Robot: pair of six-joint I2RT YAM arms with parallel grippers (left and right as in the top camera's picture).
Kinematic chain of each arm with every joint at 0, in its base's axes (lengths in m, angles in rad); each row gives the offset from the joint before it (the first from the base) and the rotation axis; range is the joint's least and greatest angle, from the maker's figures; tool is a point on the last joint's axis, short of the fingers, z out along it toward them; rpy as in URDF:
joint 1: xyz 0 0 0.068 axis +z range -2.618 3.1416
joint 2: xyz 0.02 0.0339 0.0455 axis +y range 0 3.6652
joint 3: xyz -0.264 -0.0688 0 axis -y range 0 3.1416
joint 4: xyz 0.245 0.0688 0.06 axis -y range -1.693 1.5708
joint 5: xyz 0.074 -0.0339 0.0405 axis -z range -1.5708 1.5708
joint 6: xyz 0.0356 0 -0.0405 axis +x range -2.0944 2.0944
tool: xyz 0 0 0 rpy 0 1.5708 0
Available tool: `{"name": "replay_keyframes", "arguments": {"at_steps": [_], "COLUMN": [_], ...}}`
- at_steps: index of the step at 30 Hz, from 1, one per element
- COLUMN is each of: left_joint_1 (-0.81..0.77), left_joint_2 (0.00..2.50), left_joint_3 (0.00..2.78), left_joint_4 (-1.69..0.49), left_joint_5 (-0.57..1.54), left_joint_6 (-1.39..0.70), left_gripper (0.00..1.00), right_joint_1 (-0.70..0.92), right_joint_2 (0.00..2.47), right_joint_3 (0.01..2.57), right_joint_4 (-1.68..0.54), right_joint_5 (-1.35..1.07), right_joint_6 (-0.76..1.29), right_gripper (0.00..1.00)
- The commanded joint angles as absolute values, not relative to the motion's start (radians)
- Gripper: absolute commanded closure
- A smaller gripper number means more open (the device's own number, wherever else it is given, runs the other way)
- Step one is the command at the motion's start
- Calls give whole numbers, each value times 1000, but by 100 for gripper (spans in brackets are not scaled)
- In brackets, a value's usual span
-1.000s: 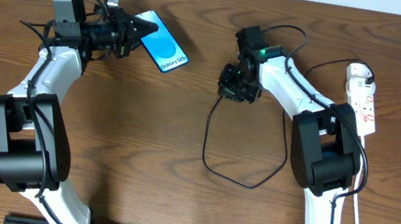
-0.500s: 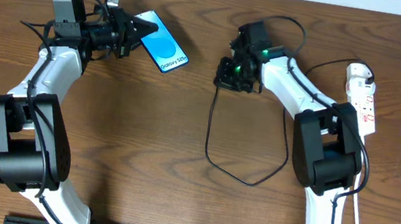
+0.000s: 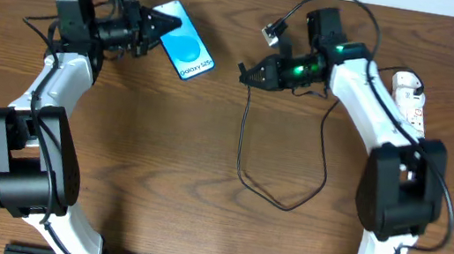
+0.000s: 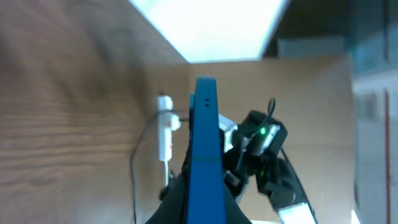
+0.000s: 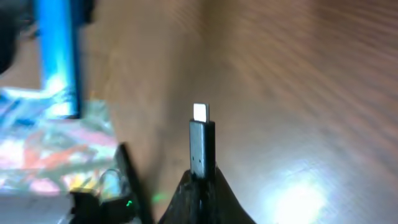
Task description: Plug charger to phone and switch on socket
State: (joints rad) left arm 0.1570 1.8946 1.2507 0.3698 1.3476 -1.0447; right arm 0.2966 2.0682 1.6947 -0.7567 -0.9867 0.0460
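Overhead looks straight down on the worktop [image 3: 161,153], arm bases at 6 o'clock. Left wrist view faces 3 o'clock, close on the phone [image 4: 205,155]. Right wrist view faces 9 o'clock and shares that phone.

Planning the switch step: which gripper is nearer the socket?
Right. The right gripper, shut on the charger, is left of the socket; the left gripper holds the phone farther left.

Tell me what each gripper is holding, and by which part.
Left gripper: the phone, clamped at the end away from its text. Right gripper: the charger, pinched just behind its plug tip.
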Motion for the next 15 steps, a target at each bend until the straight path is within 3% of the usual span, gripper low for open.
{"name": "replay_keyframes", "arguments": {"at_steps": [1,7,15], "left_joint_1": [161,161,171], "left_joint_2": [1876,1876,1876], "left_joint_3": [1259,1259,1259], "left_joint_4": [493,711,727], "left_joint_5": [1478,1446,1385], "left_joint_6": [-1205,-1424,-1472], "left_gripper": [93,93,92], "right_joint_1": [307,345,416], "right_joint_2": [1993,1940,1911], "right_joint_3": [1693,1693,1693], "right_joint_4": [-796,-835,-831], "right_joint_5": [-1082,-1076,-1045], "right_joint_6": [-16,-15,6], "right_gripper": [99,99,99]}}
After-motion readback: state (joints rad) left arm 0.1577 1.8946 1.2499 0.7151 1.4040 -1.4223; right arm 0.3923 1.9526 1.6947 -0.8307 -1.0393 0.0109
